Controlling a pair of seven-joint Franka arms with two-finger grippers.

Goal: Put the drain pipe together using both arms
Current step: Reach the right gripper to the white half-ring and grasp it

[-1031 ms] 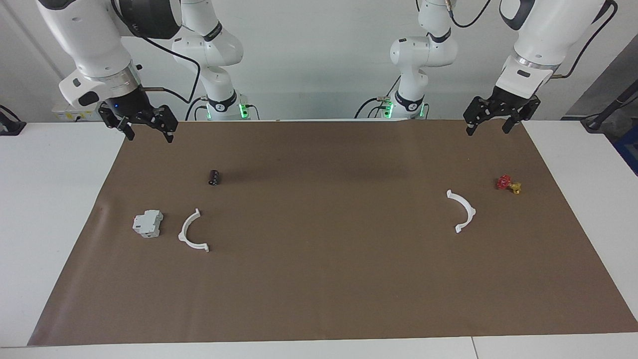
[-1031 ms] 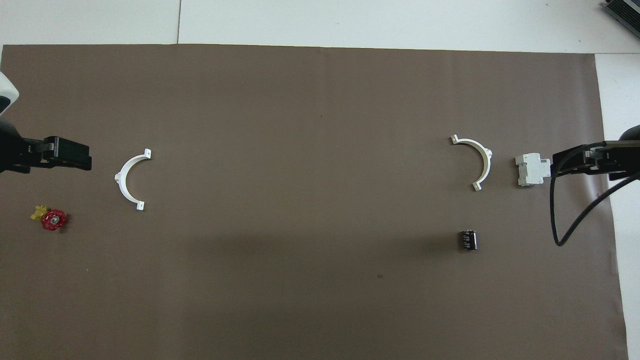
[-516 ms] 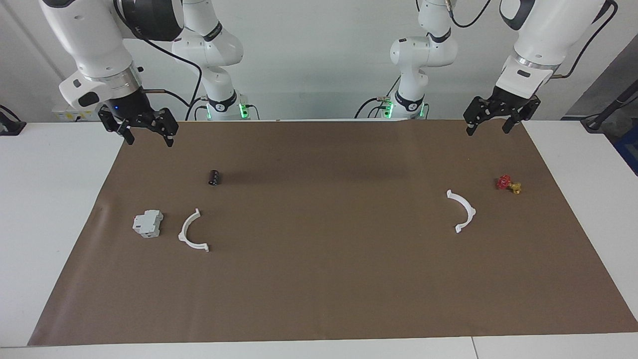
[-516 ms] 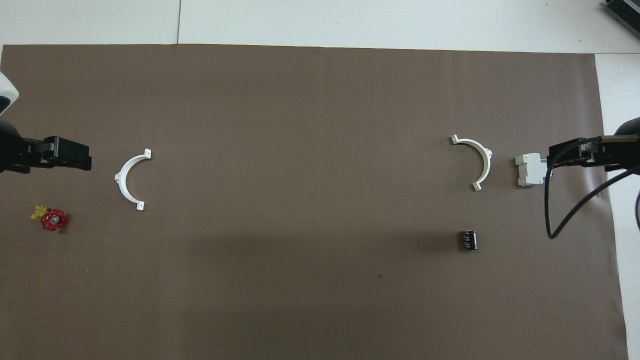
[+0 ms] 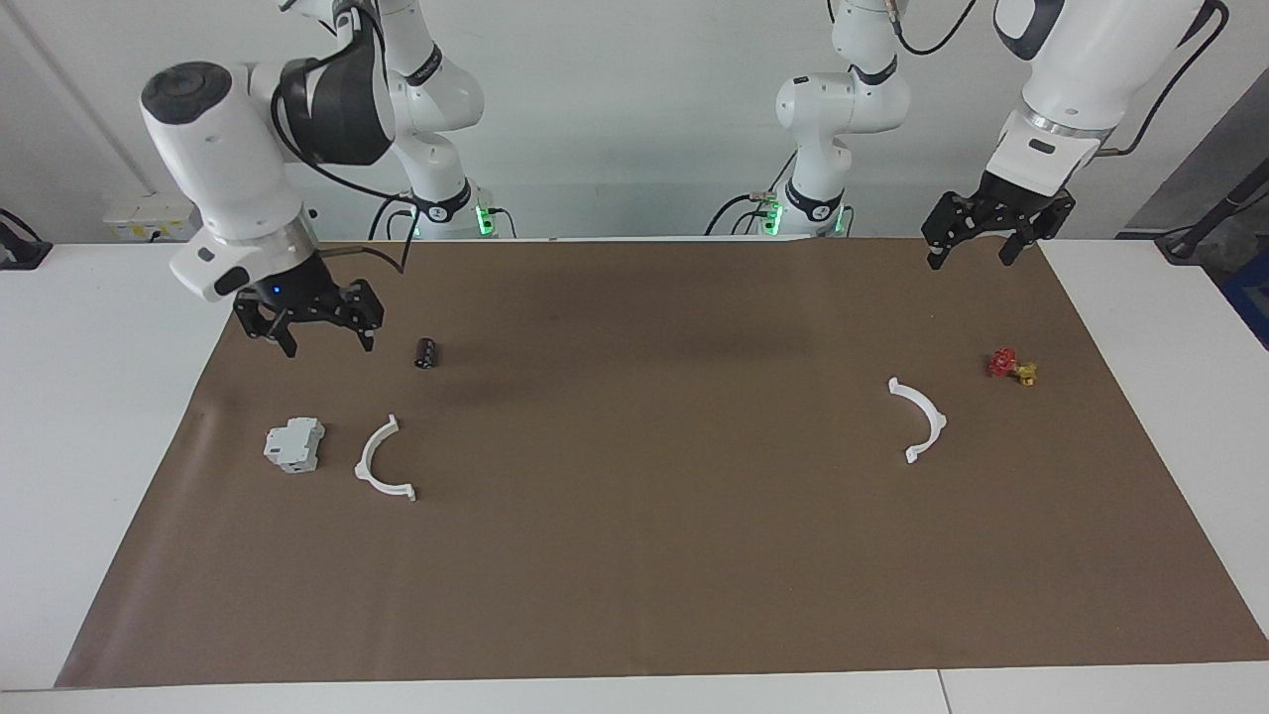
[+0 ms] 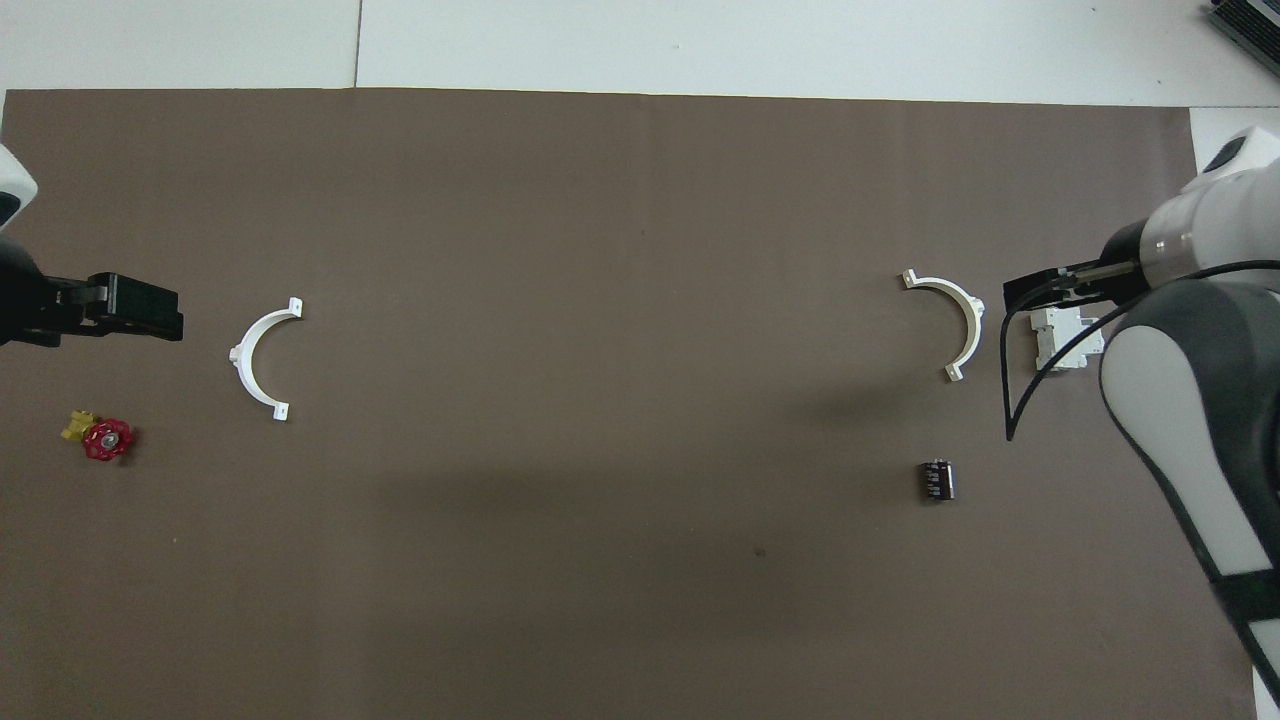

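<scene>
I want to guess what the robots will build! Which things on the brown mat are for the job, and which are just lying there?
For the job:
- white half-ring beside the grey-white block
- white half-ring at the left arm's end

Just lying about:
- grey-white block
- small black cylinder
- red and yellow valve

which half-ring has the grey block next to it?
The half-ring at the right arm's end of the table, with the grey block beside it. The other half-ring lies near the red valve.
</scene>
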